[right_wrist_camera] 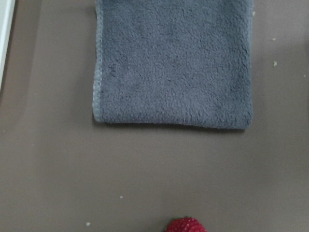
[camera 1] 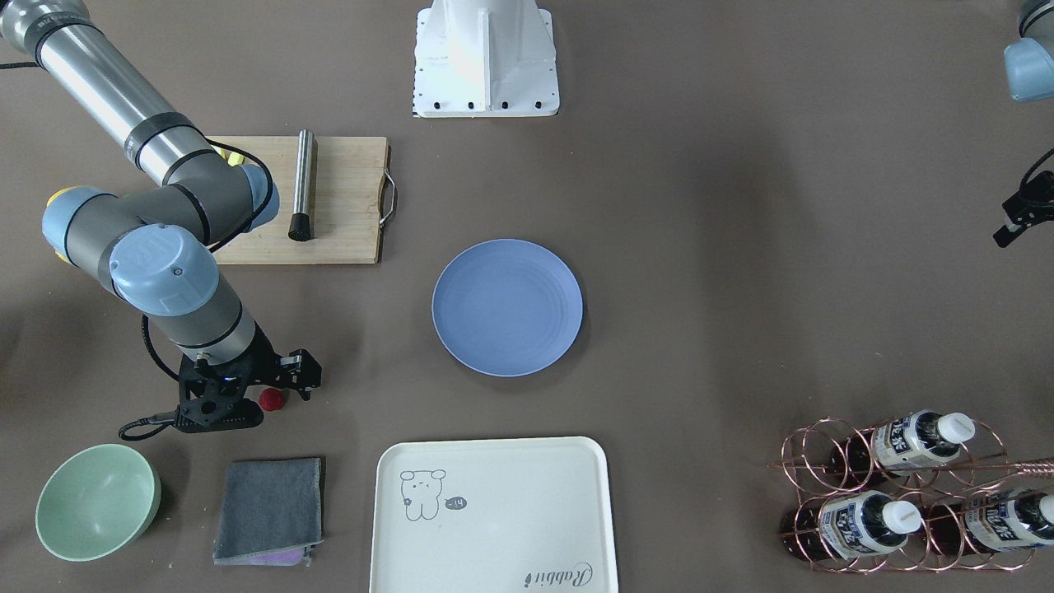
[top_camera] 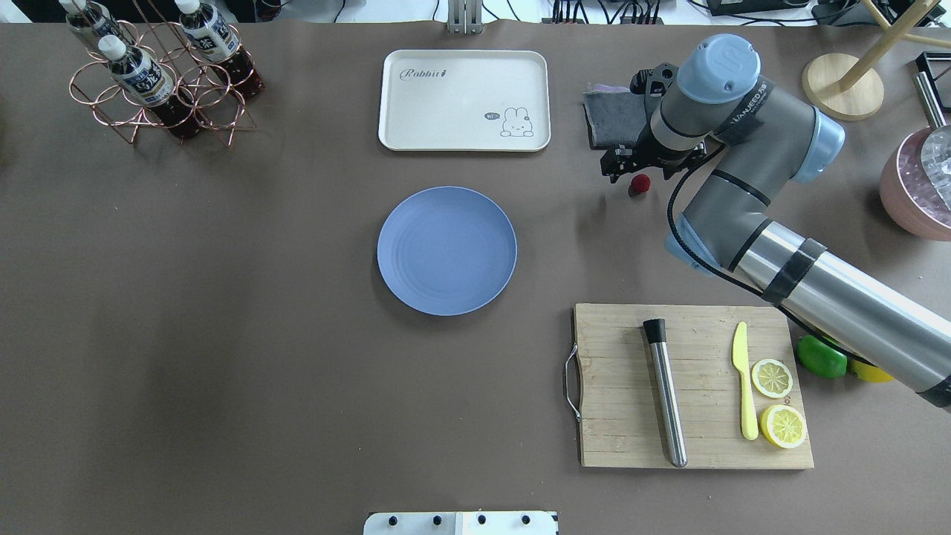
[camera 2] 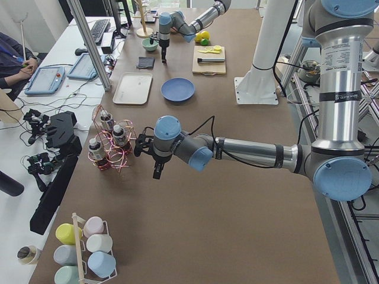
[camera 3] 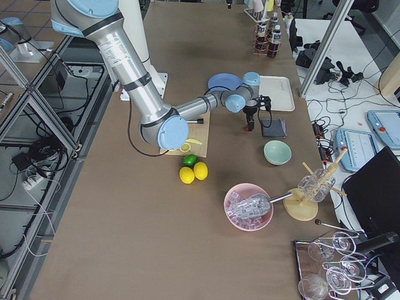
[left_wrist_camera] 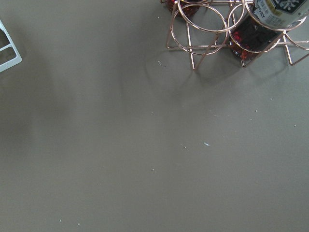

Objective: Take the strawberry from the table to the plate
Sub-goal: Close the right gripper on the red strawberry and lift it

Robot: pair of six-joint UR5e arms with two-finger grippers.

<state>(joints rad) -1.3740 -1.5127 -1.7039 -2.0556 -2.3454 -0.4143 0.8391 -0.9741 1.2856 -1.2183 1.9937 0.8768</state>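
Note:
The strawberry [camera 1: 272,399] is a small red berry on the table [camera 1: 741,247], left of the blue plate [camera 1: 507,307] in the front-facing view. My right gripper [camera 1: 278,385] points down right over the berry and looks open: one black finger [camera 1: 305,377] stands just beside it with a gap. In the overhead view the strawberry [top_camera: 640,183] lies at the near edge of that gripper [top_camera: 645,168], right of the plate [top_camera: 446,250]. The right wrist view shows only the berry's top [right_wrist_camera: 186,225] at its bottom edge. My left gripper [camera 1: 1023,210] hangs far off by the bottle rack; its jaws are unclear.
A grey cloth [camera 1: 270,511] and a mint bowl [camera 1: 97,501] lie close to the strawberry. A cream tray [camera 1: 494,515] sits in front of the plate. A cutting board [top_camera: 695,385] carries a metal rod, a yellow knife and lemon slices. A copper bottle rack [camera 1: 906,494] stands far right.

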